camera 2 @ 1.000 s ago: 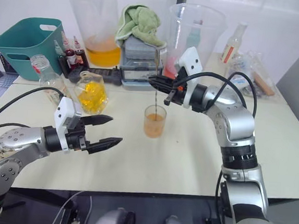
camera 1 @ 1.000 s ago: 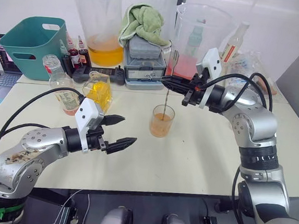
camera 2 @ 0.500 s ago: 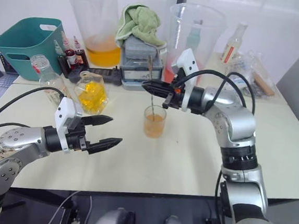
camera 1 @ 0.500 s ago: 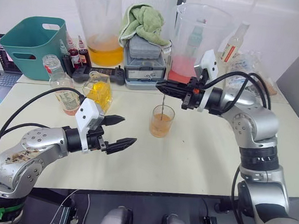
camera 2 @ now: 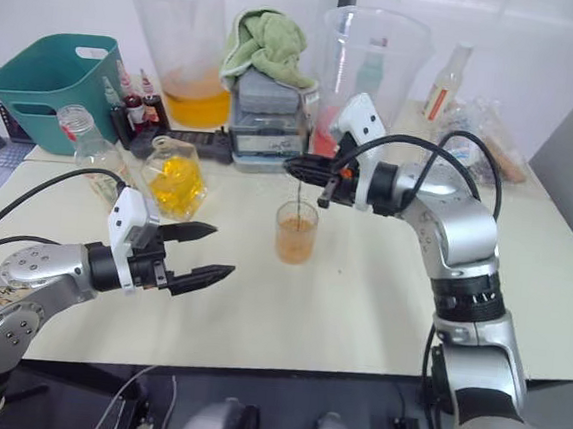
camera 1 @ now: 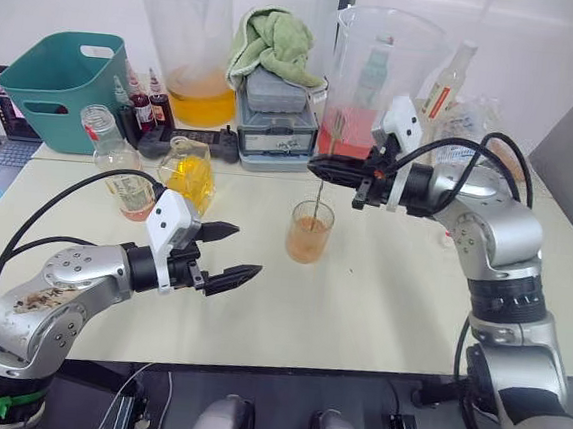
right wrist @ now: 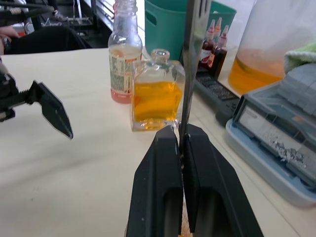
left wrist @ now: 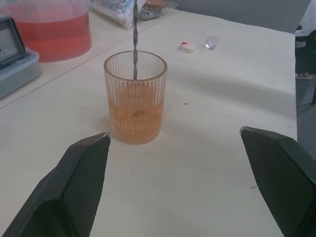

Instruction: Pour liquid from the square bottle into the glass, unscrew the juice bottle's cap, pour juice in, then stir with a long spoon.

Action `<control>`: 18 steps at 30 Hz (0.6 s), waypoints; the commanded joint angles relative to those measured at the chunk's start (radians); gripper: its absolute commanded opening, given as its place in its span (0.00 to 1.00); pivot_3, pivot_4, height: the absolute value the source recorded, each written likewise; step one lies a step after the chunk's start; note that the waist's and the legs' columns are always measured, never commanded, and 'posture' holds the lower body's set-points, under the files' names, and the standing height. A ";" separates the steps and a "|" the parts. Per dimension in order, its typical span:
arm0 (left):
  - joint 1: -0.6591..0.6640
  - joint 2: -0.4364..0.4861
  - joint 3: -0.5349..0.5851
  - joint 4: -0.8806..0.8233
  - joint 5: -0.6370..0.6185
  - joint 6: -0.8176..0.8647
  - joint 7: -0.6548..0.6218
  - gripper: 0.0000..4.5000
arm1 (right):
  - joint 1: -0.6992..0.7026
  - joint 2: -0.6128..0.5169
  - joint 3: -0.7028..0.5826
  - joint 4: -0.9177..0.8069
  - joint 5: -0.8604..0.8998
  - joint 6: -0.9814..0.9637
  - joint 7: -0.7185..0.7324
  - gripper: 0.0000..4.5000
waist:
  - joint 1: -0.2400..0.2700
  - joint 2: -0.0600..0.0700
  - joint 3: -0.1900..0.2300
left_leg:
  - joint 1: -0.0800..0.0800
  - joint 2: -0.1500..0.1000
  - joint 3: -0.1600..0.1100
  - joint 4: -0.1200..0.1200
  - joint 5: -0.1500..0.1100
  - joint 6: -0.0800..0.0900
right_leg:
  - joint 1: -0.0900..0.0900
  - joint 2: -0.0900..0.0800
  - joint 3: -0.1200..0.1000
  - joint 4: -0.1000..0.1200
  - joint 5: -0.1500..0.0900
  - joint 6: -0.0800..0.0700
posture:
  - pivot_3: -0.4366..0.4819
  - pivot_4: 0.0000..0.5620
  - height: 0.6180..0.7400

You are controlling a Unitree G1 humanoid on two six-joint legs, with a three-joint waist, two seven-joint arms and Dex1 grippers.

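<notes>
A ribbed clear glass tumbler (camera 1: 310, 232) stands at frame centre on the matte cream table (camera 1: 379, 303), roughly half full of orange liquid. The long twisted metal spoon (left wrist: 135, 39) stands near vertical, long axis up-down, lower end inside the glass. The right gripper (camera 1: 316, 165), above the glass, is clenched on the spoon's upper stem. The left gripper (camera 1: 235, 251), lower left of centre, hovers with fingers spread and nothing between them. Left of the glass stand a square clear bottle of amber liquid (camera 1: 189, 172) and an uncapped, labelled round juice bottle (camera 1: 120, 168). Behind are a teal plastic bin (camera 1: 62, 84), two large translucent jugs and a grey case under a green towel (camera 1: 273, 43).
</notes>
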 commanded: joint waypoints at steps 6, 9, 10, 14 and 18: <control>-0.013 0.005 0.008 -0.020 -0.001 -0.023 -0.006 0.99 | -0.029 0.057 -0.036 -0.032 0.037 -0.010 -0.015 0.00 | 0.001 0.000 0.000 | 0.000 0.000 -0.001 0.000 0.000 0.000 | 0.000 0.000 -0.001 0.001 0.000 0.000 | 0.48 0.27 1.00; -0.013 0.005 0.007 -0.020 -0.001 -0.023 -0.006 0.99 | -0.029 0.055 -0.034 -0.044 0.057 0.021 -0.001 0.00 | -0.001 0.000 0.000 | 0.000 0.000 0.000 0.000 0.000 0.000 | 0.000 0.000 -0.001 0.001 0.000 0.000 | 0.48 0.27 1.00; -0.013 0.005 0.007 -0.020 -0.001 -0.023 -0.006 0.99 | -0.028 0.048 -0.030 -0.048 0.066 0.039 0.010 0.00 | -0.001 0.000 0.000 | 0.000 0.000 0.000 0.000 0.000 0.000 | 0.000 0.000 -0.001 0.001 0.000 0.000 | 0.48 0.27 1.00; -0.009 0.005 0.002 -0.019 0.004 -0.029 -0.011 0.99 | -0.013 -0.019 -0.016 -0.095 0.074 0.085 0.066 0.00 | 0.002 0.000 0.000 | 0.000 0.000 -0.001 0.000 0.000 0.000 | 0.000 0.000 -0.001 0.000 0.000 0.000 | 0.48 0.27 1.00; -0.009 0.002 0.004 -0.020 0.002 -0.030 -0.015 0.99 | -0.008 -0.079 -0.019 -0.115 0.074 0.098 0.097 0.00 | 0.001 0.000 0.000 | 0.000 0.000 -0.001 0.000 0.000 -0.001 | 0.000 0.000 -0.001 0.000 0.000 0.000 | 0.48 0.27 1.00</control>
